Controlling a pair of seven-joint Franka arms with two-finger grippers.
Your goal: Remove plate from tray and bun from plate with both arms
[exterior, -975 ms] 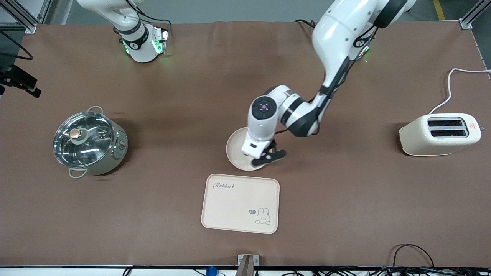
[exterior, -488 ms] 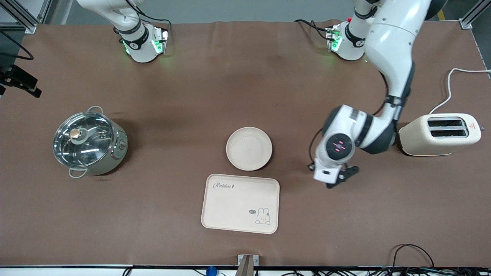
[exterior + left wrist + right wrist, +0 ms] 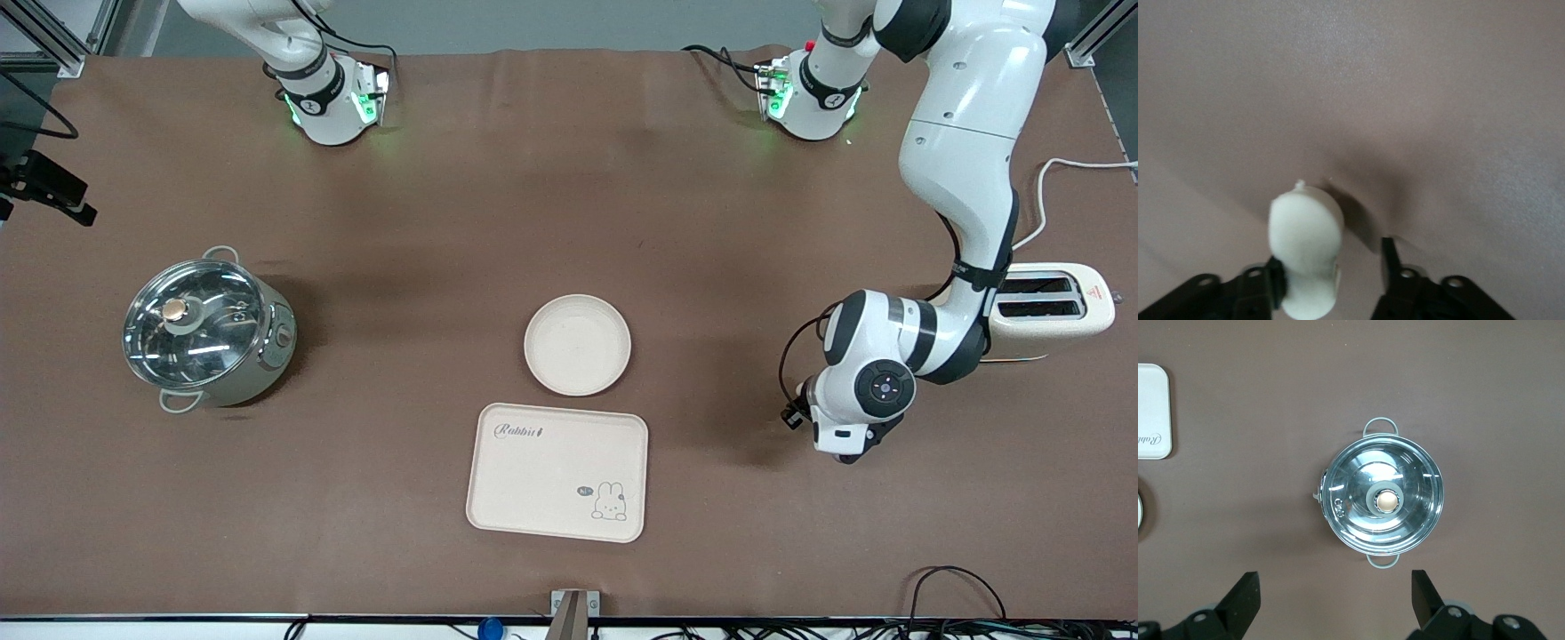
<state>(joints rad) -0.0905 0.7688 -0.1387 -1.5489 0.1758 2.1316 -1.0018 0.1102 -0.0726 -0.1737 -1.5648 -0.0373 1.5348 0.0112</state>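
Left gripper (image 3: 1331, 283): fingers (image 3: 1390, 257) spread, the bun (image 3: 1305, 247) lies on the table (image 3: 1418, 87) between them, against one finger and clear of the other, not pinched. In the front view the left gripper (image 3: 845, 444) is low over the table toward the left arm's end, near the toaster (image 3: 1049, 307) and nearer the front camera than it; the bun itself is hidden under the wrist there. The left arm (image 3: 965, 133) reaches down from its base at the top edge and covers part of the toaster, whose white cord (image 3: 1040, 191) runs off toward the table edge. Right gripper (image 3: 1331, 603): fingers (image 3: 1241, 597) spread wide, holding nothing, high above the steel pot (image 3: 1381, 500) with its glass lid. The gripper's black fingers show at the left edge of the front view; the right arm's lower part (image 3: 302, 62) shows by its green-lit base. The pot (image 3: 209, 329) stands toward the right arm's end of the table. The plate (image 3: 578, 345) is flat on the table about mid-table, bare, just beside the tray (image 3: 557, 471) and farther from the front camera than it, not touching. The tray has a rabbit drawing in one corner and carries nothing.
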